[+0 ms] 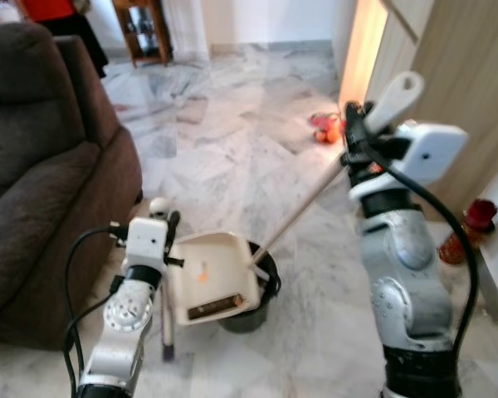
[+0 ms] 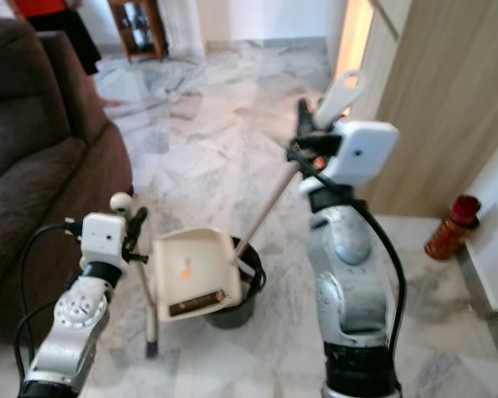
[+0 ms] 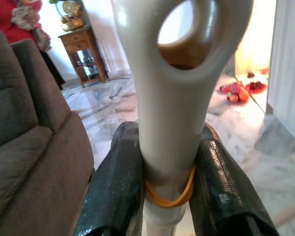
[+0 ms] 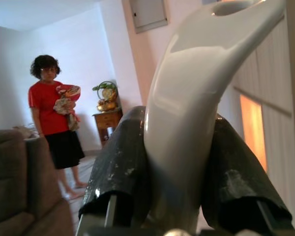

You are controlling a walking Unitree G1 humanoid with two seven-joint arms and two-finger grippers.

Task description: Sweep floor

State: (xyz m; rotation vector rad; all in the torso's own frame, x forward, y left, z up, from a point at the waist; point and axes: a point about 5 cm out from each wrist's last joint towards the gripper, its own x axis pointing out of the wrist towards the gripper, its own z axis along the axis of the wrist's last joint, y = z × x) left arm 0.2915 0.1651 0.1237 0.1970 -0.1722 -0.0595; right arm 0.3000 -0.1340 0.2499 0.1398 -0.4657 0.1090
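Observation:
A cream dustpan (image 1: pixel 214 269) hangs tilted over a small black bin (image 1: pixel 251 317) on the marble floor. A small orange scrap lies in it. My left gripper (image 1: pixel 171 225) is shut on the broom's upright handle (image 3: pixel 174 98), which has a hole at the end and a rubber band around it; both fingers (image 3: pixel 115 187) press its sides. My right gripper (image 1: pixel 354 133), raised at the right, is shut on the white dustpan handle (image 4: pixel 191 123). The dustpan's pale stick (image 1: pixel 303 207) slants down to the dustpan's edge over the bin.
A dark brown sofa (image 1: pixel 33 166) fills the left side. A wooden cabinet wall (image 1: pixel 465 75) runs along the right, with a red jar (image 1: pixel 471 225) at its foot. Red and orange items (image 1: pixel 325 128) lie on the floor beyond. A person in red (image 4: pixel 51 113) stands near a small wooden table (image 1: pixel 141 29).

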